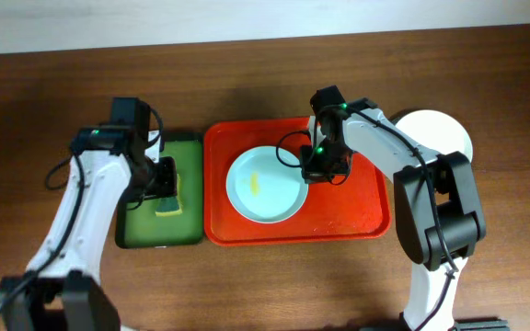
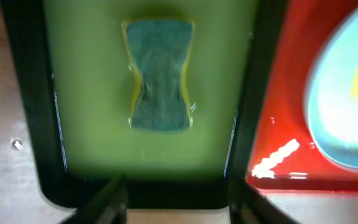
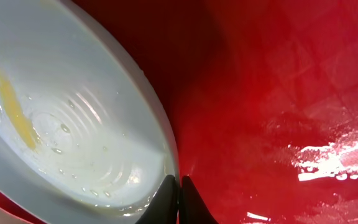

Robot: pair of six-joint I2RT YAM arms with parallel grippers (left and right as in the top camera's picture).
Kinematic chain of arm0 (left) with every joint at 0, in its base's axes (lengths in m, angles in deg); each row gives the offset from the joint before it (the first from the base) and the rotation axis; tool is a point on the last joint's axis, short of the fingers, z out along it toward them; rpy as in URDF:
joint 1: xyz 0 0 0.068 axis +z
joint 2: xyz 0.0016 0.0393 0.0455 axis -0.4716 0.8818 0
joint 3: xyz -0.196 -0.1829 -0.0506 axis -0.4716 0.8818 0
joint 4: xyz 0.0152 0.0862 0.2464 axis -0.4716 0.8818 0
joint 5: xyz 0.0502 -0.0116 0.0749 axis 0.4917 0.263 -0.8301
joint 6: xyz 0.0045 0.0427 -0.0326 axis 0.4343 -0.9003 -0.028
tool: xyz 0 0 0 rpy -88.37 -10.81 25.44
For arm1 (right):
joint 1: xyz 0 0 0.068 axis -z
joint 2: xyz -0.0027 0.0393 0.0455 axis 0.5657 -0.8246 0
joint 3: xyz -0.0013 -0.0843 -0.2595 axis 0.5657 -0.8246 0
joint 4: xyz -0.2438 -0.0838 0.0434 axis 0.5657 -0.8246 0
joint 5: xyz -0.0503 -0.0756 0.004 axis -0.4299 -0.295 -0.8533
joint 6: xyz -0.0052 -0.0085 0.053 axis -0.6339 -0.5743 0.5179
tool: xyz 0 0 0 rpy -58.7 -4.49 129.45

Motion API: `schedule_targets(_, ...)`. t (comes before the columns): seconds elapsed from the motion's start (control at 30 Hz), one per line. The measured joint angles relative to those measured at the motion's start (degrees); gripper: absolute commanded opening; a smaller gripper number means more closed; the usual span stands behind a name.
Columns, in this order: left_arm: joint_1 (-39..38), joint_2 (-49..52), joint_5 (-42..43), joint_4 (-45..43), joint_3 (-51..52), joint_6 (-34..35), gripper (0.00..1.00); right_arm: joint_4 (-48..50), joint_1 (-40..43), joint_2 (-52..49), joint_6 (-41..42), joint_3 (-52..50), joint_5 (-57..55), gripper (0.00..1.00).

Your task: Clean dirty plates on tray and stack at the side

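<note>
Left of the large red rectangular plastic tray [image 1: 357, 216], the left gripper [image 2: 176, 202] hangs spread over a sponge [image 2: 160, 74] in a dark green tray [image 2: 86, 93]. Inside the red one lies a yellow-smeared pale mint-blue round plate [image 1: 265, 184], rim pinched by the right gripper [image 3: 179, 196].

A brown wooden table [image 1: 247, 92] with visible grain fills the view; beyond its far edge runs a pale strip of background [image 1: 247, 18]. Between the table's left edge and its middle lies a dark green tray [image 1: 145, 230], rectangular, with a darker raised rim and small bright glints along its inner walls. A waisted sponge [image 1: 169, 204] lies flat in it, yellow-bodied with a grey-green scouring face up, in the half toward the table's right edge, clear of the rim.
</note>
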Motion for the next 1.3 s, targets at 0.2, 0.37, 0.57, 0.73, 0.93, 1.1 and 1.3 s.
schedule_targets(0.2,-0.02,13.09,-4.13,-8.33,0.02,2.36,0.36,0.48,0.0,-0.02,0.0,0.0,0.02,0.04)
schedule_targets(0.37,-0.24,17.55,-4.55,-9.73,0.02,2.51,0.19,0.66,0.0,-0.02,0.02,0.0,0.02,0.04)
schedule_targets(0.57,-0.28,17.64,-4.96,-9.73,0.02,3.19,0.0,1.42,0.0,-0.02,0.15,0.0,0.0,0.09)
schedule_targets(0.73,-0.28,6.84,-6.82,-10.19,0.33,3.21,0.0,2.91,-0.26,-0.02,0.79,0.0,-0.02,0.13)
schedule_targets(0.93,-0.28,0.7,-7.06,-8.96,0.33,3.21,0.0,3.87,-3.87,-0.02,4.0,0.0,-2.82,0.41)
schedule_targets(1.1,-0.28,0.7,-7.06,-8.96,0.33,3.21,0.0,4.46,-3.91,-0.02,4.74,0.0,-3.28,0.48)
schedule_targets(1.3,-0.28,0.7,-7.06,-8.35,0.33,3.19,0.0,-8.96,0.9,0.98,2.56,9.77,2.51,0.64)
